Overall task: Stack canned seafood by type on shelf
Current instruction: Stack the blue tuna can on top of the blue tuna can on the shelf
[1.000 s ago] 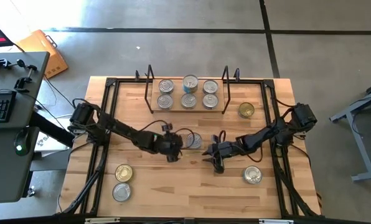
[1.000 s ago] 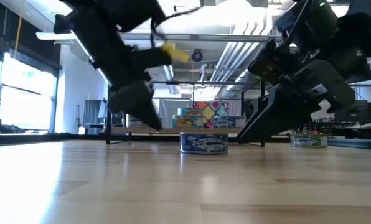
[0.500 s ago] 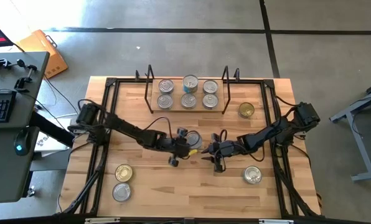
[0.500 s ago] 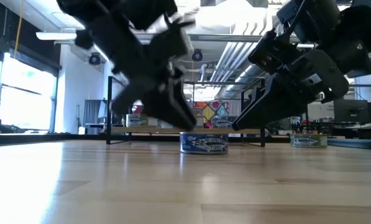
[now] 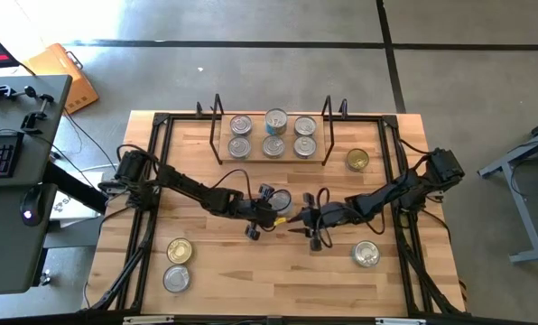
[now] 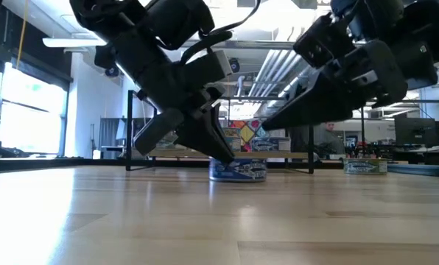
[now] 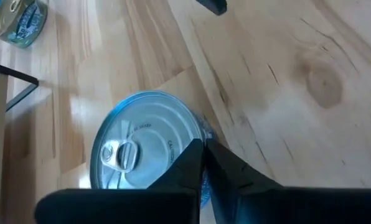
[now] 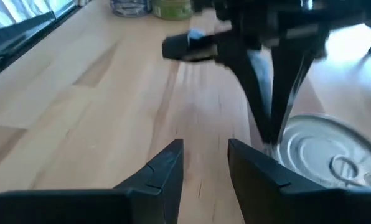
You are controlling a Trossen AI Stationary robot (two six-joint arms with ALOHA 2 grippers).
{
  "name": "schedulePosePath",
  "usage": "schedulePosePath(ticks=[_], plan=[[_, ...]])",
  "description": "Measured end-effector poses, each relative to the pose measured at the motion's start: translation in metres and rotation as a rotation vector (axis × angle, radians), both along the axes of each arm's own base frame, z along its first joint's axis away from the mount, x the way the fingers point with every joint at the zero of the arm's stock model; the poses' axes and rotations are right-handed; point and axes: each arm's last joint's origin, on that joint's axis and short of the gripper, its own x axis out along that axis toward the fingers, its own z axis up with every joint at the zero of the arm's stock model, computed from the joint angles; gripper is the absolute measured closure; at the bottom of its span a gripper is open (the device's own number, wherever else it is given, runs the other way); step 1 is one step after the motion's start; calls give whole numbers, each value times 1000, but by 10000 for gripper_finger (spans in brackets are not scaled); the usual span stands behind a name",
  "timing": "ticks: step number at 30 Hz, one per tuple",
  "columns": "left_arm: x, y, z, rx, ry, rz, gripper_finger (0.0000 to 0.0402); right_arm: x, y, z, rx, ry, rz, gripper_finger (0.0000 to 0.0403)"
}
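- High view: the whole table [image 5: 251,271] is laid out from above. The shelf [image 5: 271,149] is set at the far edge, with six tins [image 5: 273,135] placed on its board in two rows of three, five silver-topped and one blue-topped at the back middle.
- A gold-topped tin [image 5: 357,161] is seen just to the right of the shelf, a silver tin [image 5: 366,255] near the right front, and a gold tin [image 5: 179,250] beside a silver one [image 5: 175,279] at the left front.
- The left gripper [image 5: 276,217] and the right gripper [image 5: 298,219] are brought nose to nose at mid-table, close beside the centre tin [image 5: 279,199], which is partly covered by the left arm.
- Low view: the side wall of the centre tin [image 6: 238,170] is shown, which no overhead picture gives; a blue and white label is wrapped around it. The left gripper [image 6: 223,156] is seen down at the tin's near side, and a second labelled tin [image 6: 364,166] stands far right.
- Left wrist view: the centre tin's lid [image 7: 142,146] is shown close, silver with a pull tab and a blue rim. The left gripper [image 7: 203,148] is seen with its jaws pressed together, empty, over the lid's edge.
- Right wrist view: the right gripper [image 8: 204,154] is seen with jaws apart around nothing, bare wood between them. The centre tin [image 8: 325,162] lies just beside it, with the other arm's closed fingers [image 8: 269,81] above.
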Motion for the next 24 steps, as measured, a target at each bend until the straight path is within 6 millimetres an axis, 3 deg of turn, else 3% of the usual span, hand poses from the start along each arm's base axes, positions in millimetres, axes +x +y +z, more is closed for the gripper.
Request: schedulePosePath(ticks=[6,12,17,24], plan=[[0,-4,3,-36,-24,12,400,2,-6,1,-118,-23,-32,271],[-1,-5,11,-92,-51,17,401,0,-7,-3,-293,8,44,207],[1,4,23,-186,-94,10,401,-1,-9,-4,-516,12,102,165],[6,23,26,-288,-117,14,401,-1,-10,-5,-707,23,142,157]])
